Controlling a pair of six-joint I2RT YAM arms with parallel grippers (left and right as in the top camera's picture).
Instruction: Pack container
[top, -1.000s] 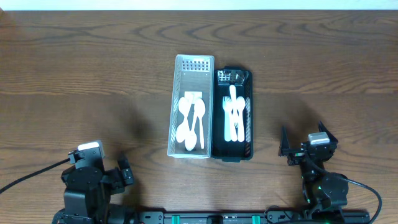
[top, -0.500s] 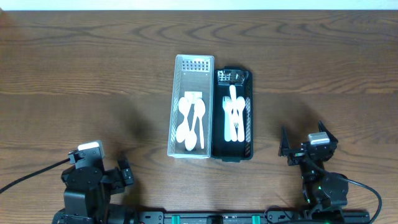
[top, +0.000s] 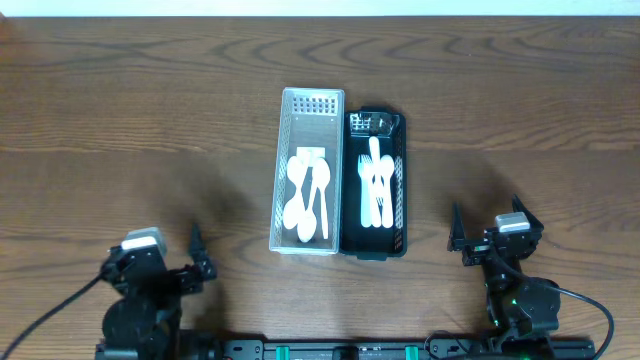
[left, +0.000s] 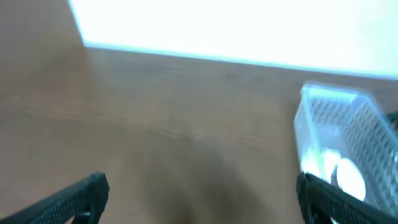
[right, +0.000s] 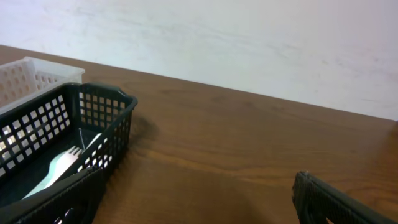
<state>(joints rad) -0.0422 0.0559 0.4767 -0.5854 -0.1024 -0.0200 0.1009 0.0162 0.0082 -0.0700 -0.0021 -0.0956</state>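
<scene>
Two baskets loaded, both arms low at the near edge

Both grippers sit well apart from the work. The left gripper (left: 202, 183) has its jaws spread wide with nothing between them, and the right gripper (right: 199, 177) is spread and empty as well. At the middle of the table (top: 120, 120) the clear basket (top: 312, 103) holds the white spoons (top: 308, 195). The black basket (top: 401, 180) stands against its right side and holds the white forks (top: 376, 190). No loose cutlery shows on the wood, so the packing looks finished or close to it.

The risk lies in any further reach. The baskets appear to touch along their long sides, so a push on one would likely carry the other with it. Both look light and could skate on the smooth wood. A finger lowered near a wall could catch in the mesh and tip the basket, spilling the plastic pieces. The left wrist view is blurred, so judging the gap to the clear basket from that side would be unreliable
</scene>
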